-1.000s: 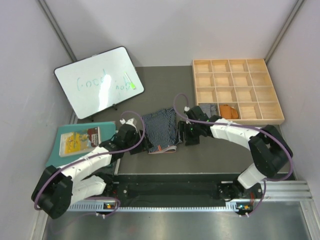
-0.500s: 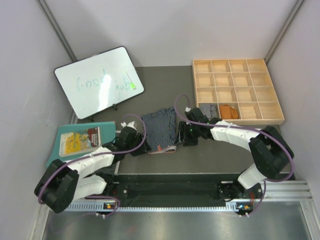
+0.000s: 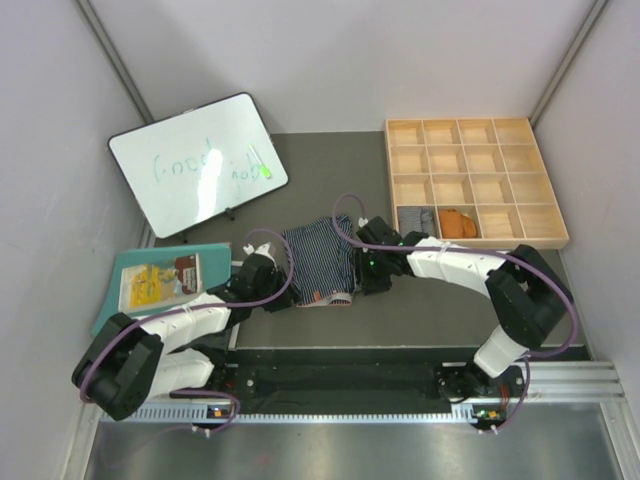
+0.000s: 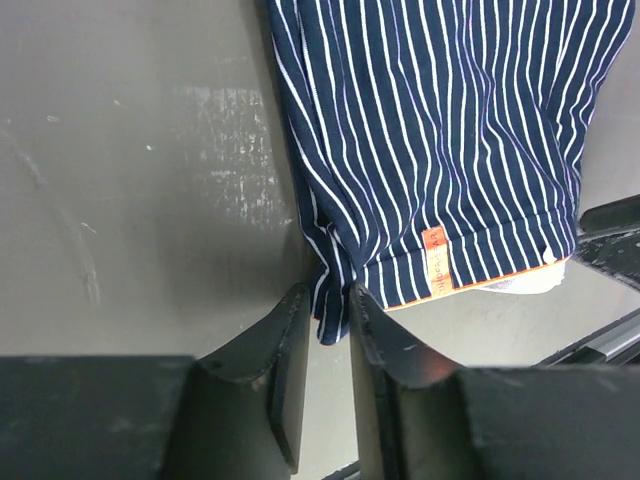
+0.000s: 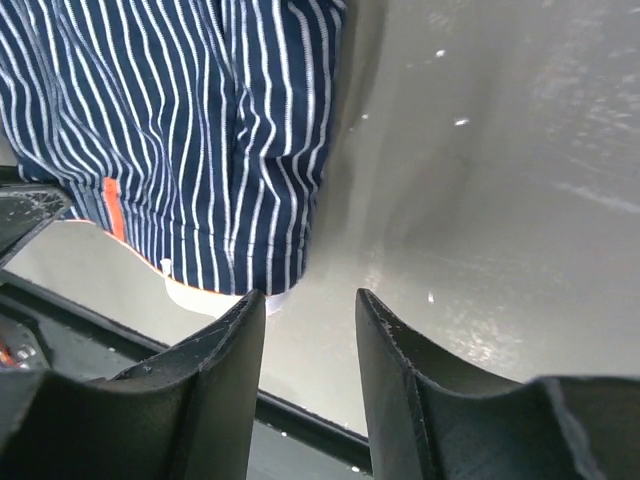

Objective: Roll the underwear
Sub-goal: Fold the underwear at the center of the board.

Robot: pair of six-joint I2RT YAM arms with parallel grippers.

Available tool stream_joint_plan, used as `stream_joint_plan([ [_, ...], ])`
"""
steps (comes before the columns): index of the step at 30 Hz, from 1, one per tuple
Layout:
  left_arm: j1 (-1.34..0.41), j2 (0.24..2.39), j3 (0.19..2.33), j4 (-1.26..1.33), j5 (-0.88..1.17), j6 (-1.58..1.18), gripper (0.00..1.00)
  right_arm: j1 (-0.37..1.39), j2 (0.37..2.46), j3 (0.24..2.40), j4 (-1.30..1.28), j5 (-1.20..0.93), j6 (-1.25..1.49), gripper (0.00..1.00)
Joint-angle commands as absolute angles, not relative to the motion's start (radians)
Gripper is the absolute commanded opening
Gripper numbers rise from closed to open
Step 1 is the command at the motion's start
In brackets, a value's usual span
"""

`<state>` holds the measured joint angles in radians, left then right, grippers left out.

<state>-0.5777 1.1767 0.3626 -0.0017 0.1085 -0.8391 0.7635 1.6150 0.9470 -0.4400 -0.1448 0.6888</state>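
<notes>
Both pairs of jaws have narrowed over the last second, and my right arm has slid a little leftward, closer to the cloth. On my left gripper (image 4: 328, 292) the fingers (image 4: 285, 350) stand nearly together with only a slim gap. The near corner of the navy striped pair (image 4: 450, 150) hangs into that gap at the tips, but I cannot tell whether it is really clamped or only brushed. On my right gripper (image 5: 308, 297) the fingers (image 5: 400, 360) are spread wider, with bare table (image 5: 480, 180) showing between them. The hem's other corner lies just at the tip of the left-hand one in that view.

That pair lies flat on the table between my two wrists, with an orange tag (image 4: 433, 262) on its hem. Its far end is cut off in both wrist views, and from above my wrists hide my fingertips.

Further out, the grey pair (image 3: 418, 218) and the orange pair (image 3: 458, 222) sit in neighbouring compartments of the wooden tray (image 3: 475, 120). A whiteboard (image 3: 197, 163) leans at the back left, and a teal mat (image 3: 110, 305) lies by my left arm.
</notes>
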Motion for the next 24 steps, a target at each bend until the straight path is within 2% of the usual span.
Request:
stream_joint_plan([
  [1, -0.578, 1.190, 0.339, -0.017, 0.101, -0.822, 0.24, 0.773, 1.620, 1.012, -0.506, -0.071, 0.644, 0.41],
  [5, -0.578, 1.189, 0.341, -0.020, 0.100, -0.824, 0.22, 0.776, 1.667, 1.052, -0.572, -0.041, 0.615, 0.41],
  [9, -0.578, 1.183, 0.339, -0.025, 0.103, -0.819, 0.21, 0.776, 1.619, 1.049, -0.577, -0.046, 0.621, 0.42],
  [18, -0.578, 1.177, 0.350, -0.038, 0.107, -0.804, 0.21, 0.778, 1.560, 1.051, -0.427, -0.126, 0.753, 0.58],
  [24, -0.578, 1.177, 0.354, -0.044, 0.112, -0.796, 0.21, 0.776, 1.653, 1.054, -0.406, -0.163, 0.758, 0.58],
])
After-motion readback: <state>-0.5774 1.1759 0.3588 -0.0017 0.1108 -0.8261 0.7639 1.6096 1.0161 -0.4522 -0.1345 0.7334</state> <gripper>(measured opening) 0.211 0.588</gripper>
